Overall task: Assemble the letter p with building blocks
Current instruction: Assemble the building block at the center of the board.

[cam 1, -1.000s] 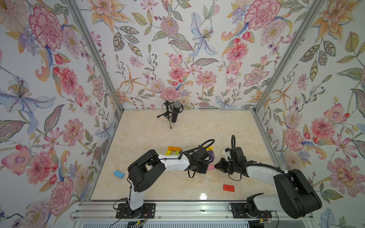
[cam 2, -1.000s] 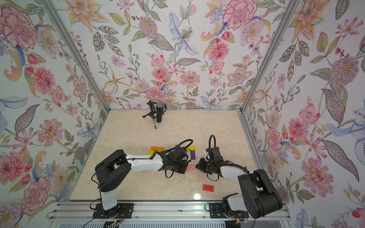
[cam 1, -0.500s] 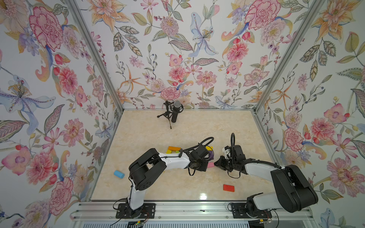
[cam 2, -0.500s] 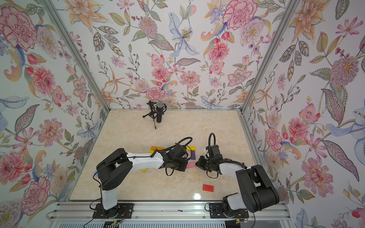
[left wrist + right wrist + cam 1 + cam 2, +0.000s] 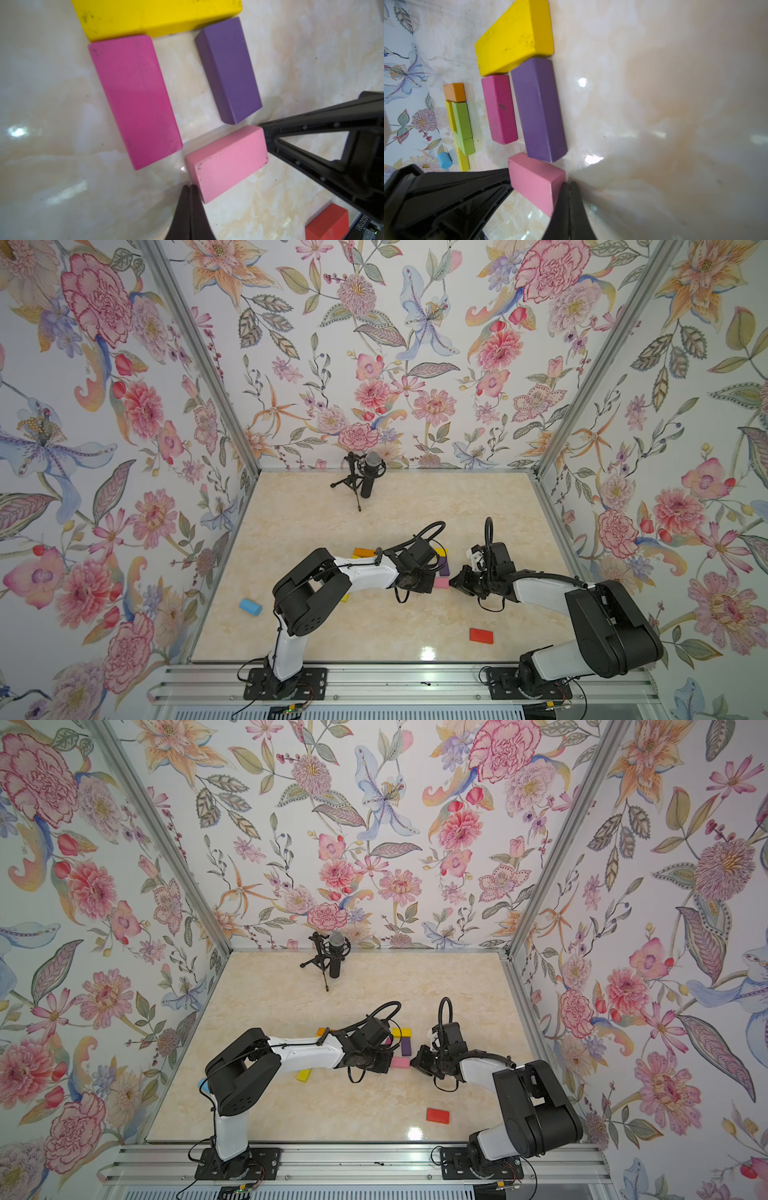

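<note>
Nudging pink block (image 5: 226, 164) toward purple block (image 5: 228, 70) to close the bowl, left end effector (image 5: 189, 188) and right end effector (image 5: 568, 185) clenched empty; lower stem pending

We see the right gripper (image 5: 568, 185) with its jaws pressed together and its tip against one end of the pink block (image 5: 535, 182), which lies flat on the marble table (image 5: 654, 104). The left gripper (image 5: 506, 176), also closed, touches that block's opposite end. Just beyond lie the purple block (image 5: 538, 110) and the magenta block (image 5: 499, 109) side by side, with a yellow block (image 5: 515, 37) across their far ends. Farther off we make out an orange block (image 5: 454, 92), lime green blocks (image 5: 462, 120) and a blue cylinder (image 5: 444, 160).
</note>
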Motion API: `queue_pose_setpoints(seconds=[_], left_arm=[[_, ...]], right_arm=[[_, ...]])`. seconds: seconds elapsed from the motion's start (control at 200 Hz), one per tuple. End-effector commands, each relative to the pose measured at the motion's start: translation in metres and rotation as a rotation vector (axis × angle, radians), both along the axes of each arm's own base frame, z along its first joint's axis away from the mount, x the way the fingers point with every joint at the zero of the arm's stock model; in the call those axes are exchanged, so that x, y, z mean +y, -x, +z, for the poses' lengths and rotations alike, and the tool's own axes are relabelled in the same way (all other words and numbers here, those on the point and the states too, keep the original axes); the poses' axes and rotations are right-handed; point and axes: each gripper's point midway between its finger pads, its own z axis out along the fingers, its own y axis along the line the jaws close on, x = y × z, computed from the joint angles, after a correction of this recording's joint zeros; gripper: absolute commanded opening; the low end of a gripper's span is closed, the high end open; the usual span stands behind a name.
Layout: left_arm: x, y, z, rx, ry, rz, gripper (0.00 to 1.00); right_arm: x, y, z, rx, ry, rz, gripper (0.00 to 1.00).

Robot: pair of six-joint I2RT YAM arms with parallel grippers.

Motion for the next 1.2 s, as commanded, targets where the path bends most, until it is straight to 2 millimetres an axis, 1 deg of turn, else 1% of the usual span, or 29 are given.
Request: queue_pose_setpoints(seconds=[0.0, 0.56, 0.811, 1.041, 1.196], left_arm=[[-0.003, -0.002, -0.006, 0.009, -0.003, -0.018, 0.00], [-0.012, -0.005, 0.001, 0.008, 0.023, -0.038, 0.00], [-0.014, -0.002, 0.003, 0.008, 0.024, -0.042, 0.00], [-0.014, -0.001, -0.001, 0.012, 0.015, -0.046, 0.00], [-0.013, -0.003, -0.002, 0.008, 0.005, -0.041, 0.00]], right_arm=[[-0.007, 0.016, -0.021, 0.091, 0.052, 0.006, 0.05], [-0.012, 0.012, -0.021, 0.092, 0.044, -0.005, 0.05], [-0.013, 0.011, -0.021, 0.095, 0.040, -0.007, 0.05], [-0.015, 0.009, -0.021, 0.094, 0.039, -0.009, 0.05], [-0.015, 0.008, -0.021, 0.093, 0.035, -0.011, 0.05]])
